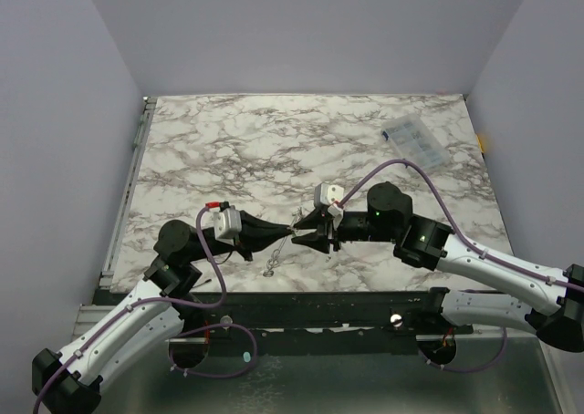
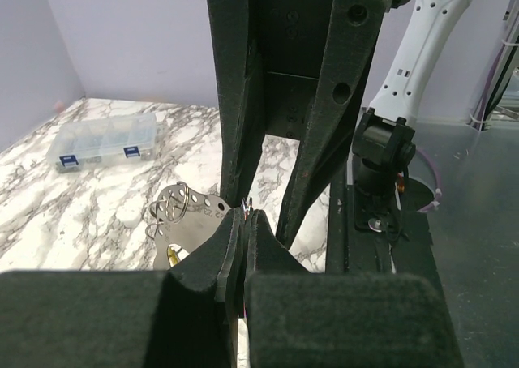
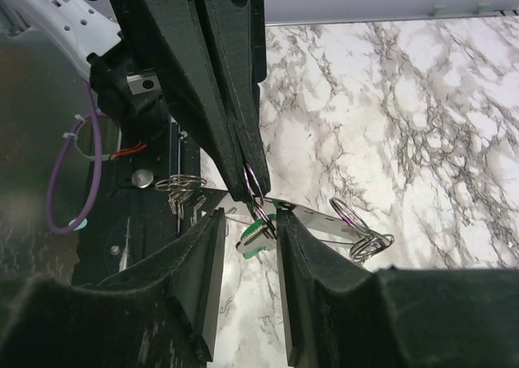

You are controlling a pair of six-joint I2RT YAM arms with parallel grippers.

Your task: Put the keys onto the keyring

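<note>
Your left claw (image 2: 246,216) is pinched closed on a thin ring of the keyring (image 3: 253,178). It meets your right claw (image 3: 249,220) tip to tip, and that claw's fingers stand apart. The green key (image 3: 258,235) sits in that gap, just under the ring. The brass key (image 2: 173,257) shows beneath the perforated plate (image 2: 199,222). All this is near the middle of the front edge of the bench (image 1: 228,140). A clear box (image 1: 415,140) lies by the far right corner; its blue labels are too small to read.

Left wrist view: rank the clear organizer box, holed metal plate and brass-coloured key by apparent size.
Unranked: clear organizer box and holed metal plate look alike, plate nearer and partly hidden.
Smallest: brass-coloured key.
</note>
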